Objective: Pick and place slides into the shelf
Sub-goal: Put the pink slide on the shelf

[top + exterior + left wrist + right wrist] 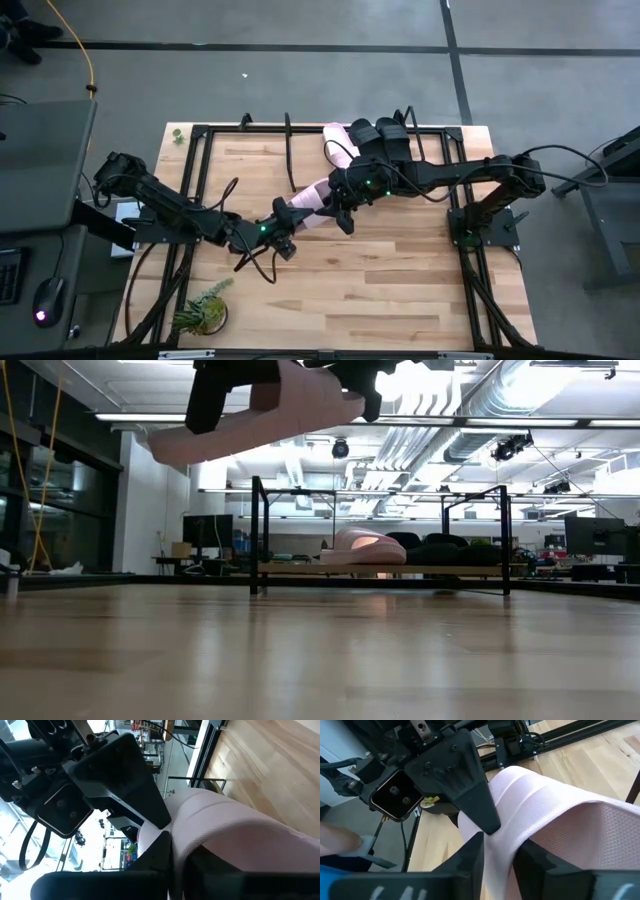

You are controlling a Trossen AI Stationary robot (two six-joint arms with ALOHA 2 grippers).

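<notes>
Leftmost, the left arm reaches in over the wooden surface (400, 290), and the left gripper (283, 242) has its fingers (155, 855) pinched on one end of a pale pink slide (310, 205). That slide hangs in the air above the surface, clear of the boards in the low view, between the two arms. Close beside the left gripper sits the right gripper (343, 212); its fingers (470, 855) stand on either side of the slide's edge, touching the pink material, but whether they are pressing or have let go I cannot tell.

Farther right and toward the back edge stands the shelf (290, 150), its black hoops at either end of a light board. On the board lie a second pale pink slide (338, 145) and, just beside it on the right, two black slides (382, 135), partly hidden under the right arm in the high view.
</notes>
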